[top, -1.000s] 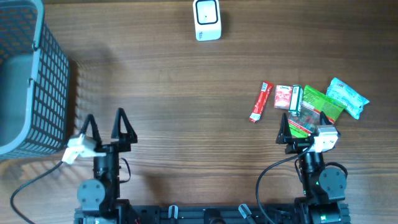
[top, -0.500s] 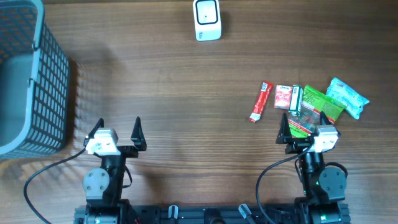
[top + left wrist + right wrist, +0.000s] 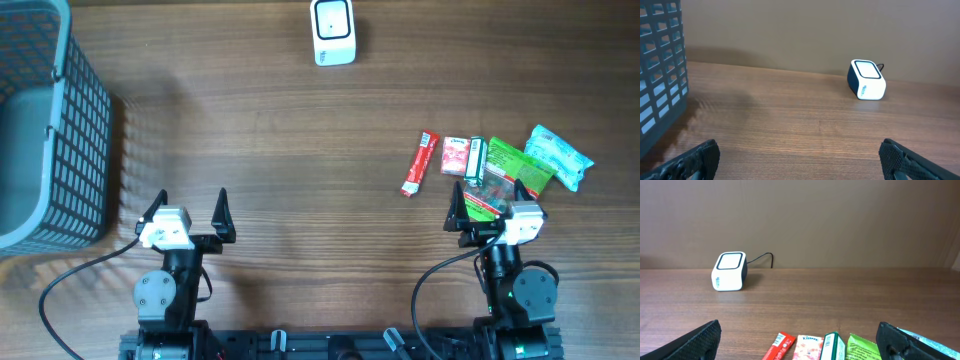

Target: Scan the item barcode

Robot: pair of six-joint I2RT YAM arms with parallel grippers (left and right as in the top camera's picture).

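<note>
both left fingers [image 3: 222, 208] and right fingers [image 3: 455, 210] spread wide, empty

A grey mesh basket [image 3: 88, 140] is seen ahead and to the left of the left pincer [image 3: 191, 196], well apart from it, and is cut off by the left border of the overhead view. Its sides are formed of an open square grid. From the left wrist, only one gridded side [image 3: 660, 75] is seen, far left of the pincer. A soft shadow is cast on the table [image 3: 280, 150] just beside the basket, on the side toward the pincer. The table is made of brown wood with grain running sideways. A plain tan wall [image 3: 840, 220] is seen far ahead of the right pincer [image 3: 797, 335], behind the table's back edge.
</note>
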